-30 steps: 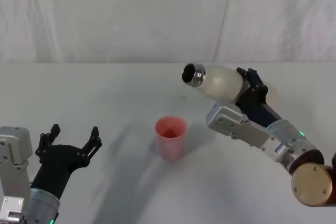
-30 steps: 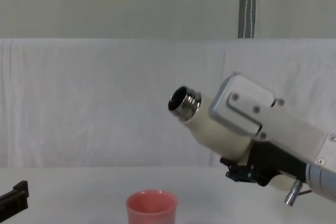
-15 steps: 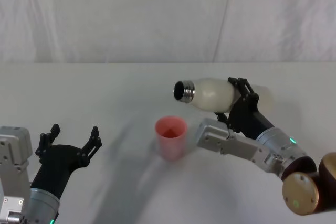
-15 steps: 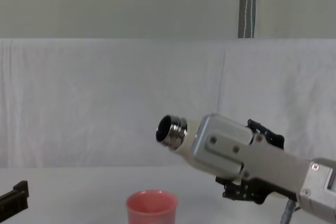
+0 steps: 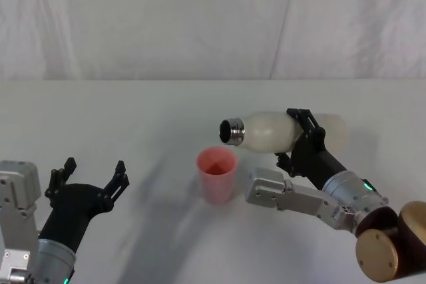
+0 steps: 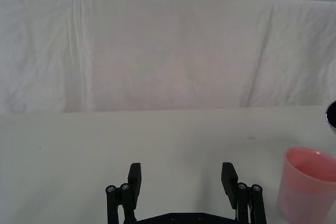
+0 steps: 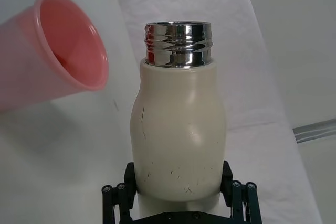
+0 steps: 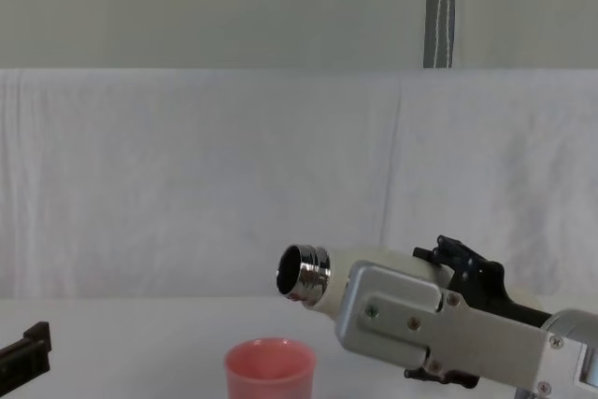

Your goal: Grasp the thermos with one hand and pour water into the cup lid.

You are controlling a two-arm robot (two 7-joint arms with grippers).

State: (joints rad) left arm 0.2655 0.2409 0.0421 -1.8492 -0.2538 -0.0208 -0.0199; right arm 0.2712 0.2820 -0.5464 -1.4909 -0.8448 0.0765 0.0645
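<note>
Right of centre in the head view, my right pincer (image 5: 301,139) is clenched around the body of the thermos (image 5: 279,130), one black jaw on each side of its cream-white barrel, as my right wrist view shows with the bottle (image 7: 178,140) rising from between the fingers (image 7: 119,192). I hold the thermos lying almost level, well off the desk (image 5: 133,118), with its shiny threaded steel neck pointing toward the frame's left. That open mouth sits above and just right of the pink cup lid (image 5: 216,174), which stands upright on the white desk near the middle of the frame. In the chest view the neck of the thermos (image 8: 304,273) hangs above the cup lid (image 8: 269,369) at the bottom edge, apart from its rim and a little to its right. I cannot tell whether any water is leaving the mouth. At the lower left of the head view my left pincer (image 5: 90,177) rests with its jaws spread wide, grasping nothing, well apart from the cup lid.
</note>
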